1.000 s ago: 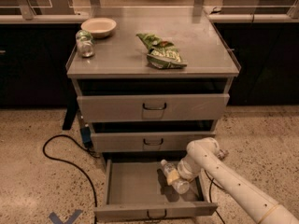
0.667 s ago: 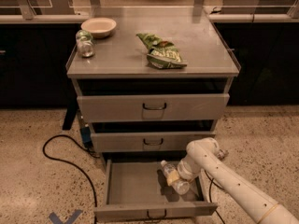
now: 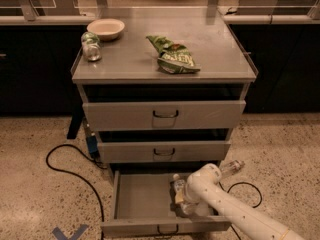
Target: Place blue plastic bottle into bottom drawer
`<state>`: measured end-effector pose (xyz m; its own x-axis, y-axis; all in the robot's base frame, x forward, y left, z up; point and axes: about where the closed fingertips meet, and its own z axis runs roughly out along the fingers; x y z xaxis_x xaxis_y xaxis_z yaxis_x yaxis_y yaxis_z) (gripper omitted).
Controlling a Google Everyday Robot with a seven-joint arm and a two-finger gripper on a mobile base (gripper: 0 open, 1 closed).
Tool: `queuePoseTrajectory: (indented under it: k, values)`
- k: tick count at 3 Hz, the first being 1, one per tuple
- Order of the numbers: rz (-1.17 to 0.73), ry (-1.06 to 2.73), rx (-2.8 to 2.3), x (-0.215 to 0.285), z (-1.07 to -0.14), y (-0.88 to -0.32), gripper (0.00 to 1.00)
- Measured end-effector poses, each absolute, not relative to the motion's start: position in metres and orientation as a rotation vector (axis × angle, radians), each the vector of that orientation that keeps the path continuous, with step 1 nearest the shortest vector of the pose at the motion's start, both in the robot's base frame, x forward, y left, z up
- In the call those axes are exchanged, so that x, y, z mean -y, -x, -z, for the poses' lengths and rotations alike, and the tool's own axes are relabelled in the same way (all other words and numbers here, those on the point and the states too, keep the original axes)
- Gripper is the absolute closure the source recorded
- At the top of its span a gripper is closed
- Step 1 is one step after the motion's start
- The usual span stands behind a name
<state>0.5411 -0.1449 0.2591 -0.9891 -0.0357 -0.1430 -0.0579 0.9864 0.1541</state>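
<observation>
The bottom drawer [image 3: 141, 200] stands pulled well out, its grey floor bare on the left as the camera sees it. The blue plastic bottle [image 3: 179, 187] is inside this drawer, right of its middle, with its small white cap toward the drawer's back. The claw [image 3: 184, 204] reaches down into the same drawer, at the bottle's near end and close to the drawer's front wall. The white arm [image 3: 235, 209] covers most of it, so I cannot tell whether the claw is clenched on the bottle or released. The arm crosses the drawer's right front corner from the lower right.

The middle drawer [image 3: 164, 152] sits directly above the bottom drawer, and the top drawer [image 3: 165, 115] above that, each with a dark gap over its front.

Higher still is the tabletop [image 3: 220, 54]. On it a green chip bag [image 3: 173, 59] lies roughly over the drawer's middle. A pale bowl [image 3: 106, 28] and a green-topped can [image 3: 91, 47] sit over the drawer's left side.

On the floor, a small clear bottle [image 3: 231, 167] lies just past the drawer's right back corner. A black cable [image 3: 67, 170] loops to the drawer's left, and a blue tape mark [image 3: 70, 232] lies off its left front corner.
</observation>
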Motion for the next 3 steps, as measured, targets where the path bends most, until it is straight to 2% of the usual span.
queuePoseTrajectory:
  k: [1, 3]
  values:
    - [-0.087, 0.059, -2.966, 0.148, -0.233, -0.543, 1.00]
    - [-0.118, 0.010, -2.956, 0.145, -0.214, -0.559, 1.00]
